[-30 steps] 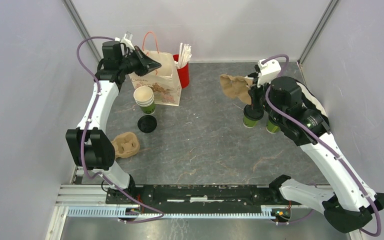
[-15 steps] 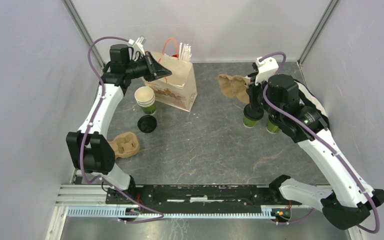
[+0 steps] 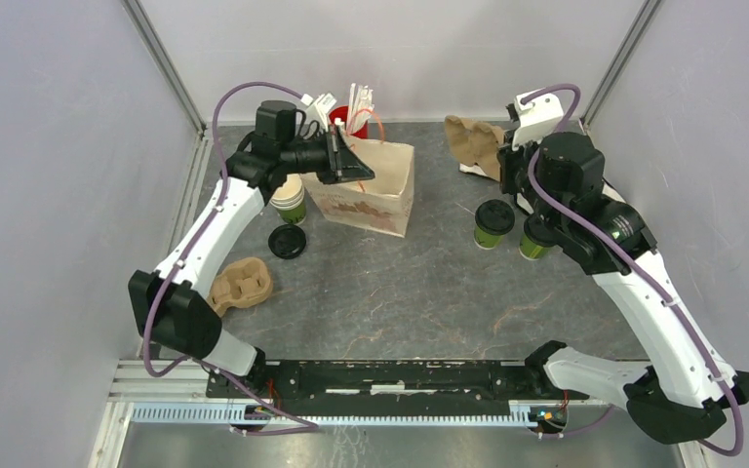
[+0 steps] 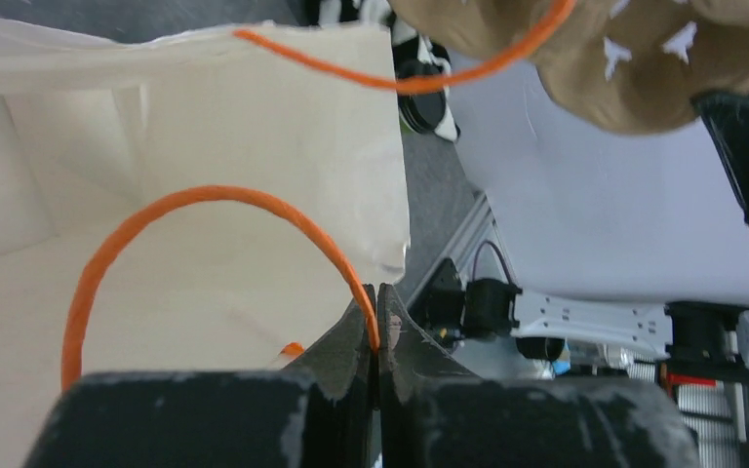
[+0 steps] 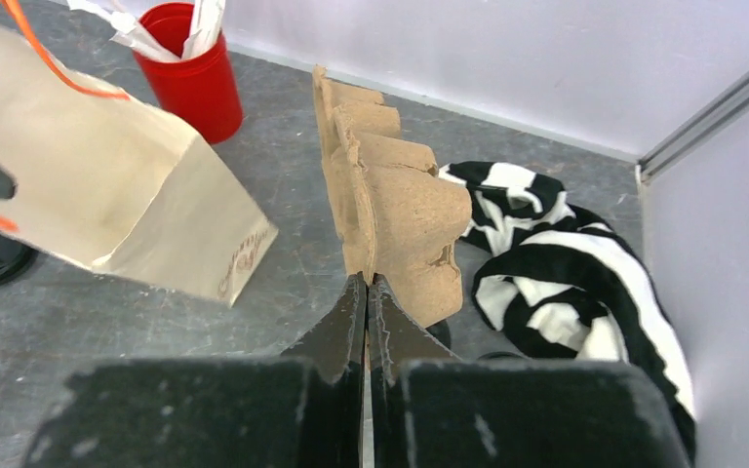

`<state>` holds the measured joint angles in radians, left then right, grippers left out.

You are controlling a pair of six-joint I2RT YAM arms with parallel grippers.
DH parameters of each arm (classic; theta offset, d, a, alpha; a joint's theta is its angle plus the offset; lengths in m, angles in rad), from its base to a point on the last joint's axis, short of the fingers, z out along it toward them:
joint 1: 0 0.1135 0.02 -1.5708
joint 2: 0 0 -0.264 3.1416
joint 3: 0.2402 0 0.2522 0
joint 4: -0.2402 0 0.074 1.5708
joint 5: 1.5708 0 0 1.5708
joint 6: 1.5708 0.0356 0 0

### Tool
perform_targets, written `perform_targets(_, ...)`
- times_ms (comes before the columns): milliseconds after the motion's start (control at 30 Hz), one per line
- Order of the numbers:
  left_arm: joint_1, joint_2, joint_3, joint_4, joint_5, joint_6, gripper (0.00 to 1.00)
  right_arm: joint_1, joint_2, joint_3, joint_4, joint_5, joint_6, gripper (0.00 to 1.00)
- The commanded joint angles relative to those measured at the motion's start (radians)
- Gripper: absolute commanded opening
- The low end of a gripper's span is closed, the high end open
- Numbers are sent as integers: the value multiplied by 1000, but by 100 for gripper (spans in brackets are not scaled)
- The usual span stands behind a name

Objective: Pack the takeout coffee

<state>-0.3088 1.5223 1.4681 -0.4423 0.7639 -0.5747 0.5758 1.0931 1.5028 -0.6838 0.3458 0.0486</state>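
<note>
Bright, even, diffuse overhead light. Shadows on the table (image 3: 400, 283) are soft and faint, no hard glare. Top view is sharp throughout. Left wrist: left end effector (image 4: 377, 331) is soft this close to the lens, paper bag (image 4: 205, 117) interior nearly blown out. Right wrist: right end effector (image 5: 367, 322) blurred close up, cardboard carrier (image 5: 400, 214) sharp.

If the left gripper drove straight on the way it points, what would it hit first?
The paper bag itself: the left gripper is shut on its orange handle, with the bag's wall ahead. Beyond, probably the cardboard carrier in the right gripper; depth unclear.
</note>
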Motion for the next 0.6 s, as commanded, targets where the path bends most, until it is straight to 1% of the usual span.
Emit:
perform_targets(0, -45, -86, 11, -71, -15, -7, 2, 1, -25, 41, 21, 78, -60, 0)
perform_targets(167, -62, -161, -36, -134, -52, -7, 2, 0, -45, 28, 39, 68, -64, 0)
perform_targets(267, -61, -204, -37, -211, -127, -3, 3, 0, -48, 31, 42, 41, -56, 0)
perform_targets(300, -62, -216, -36, -236, -163, -13, 5, 2, -49, 31, 43, 34, -56, 0)
perform_targets(400, -62, -241, -32, -287, -209, -47, 14, 1, -53, 29, 48, 22, -52, 0)
perform_targets(500, -62, -262, -22, -353, -267, -81, 30, 2, -57, 22, 50, 13, -50, 0)
perform_targets(567, -62, -287, -24, -378, -292, -107, 38, 2, -62, 16, 51, 4, -50, 0)
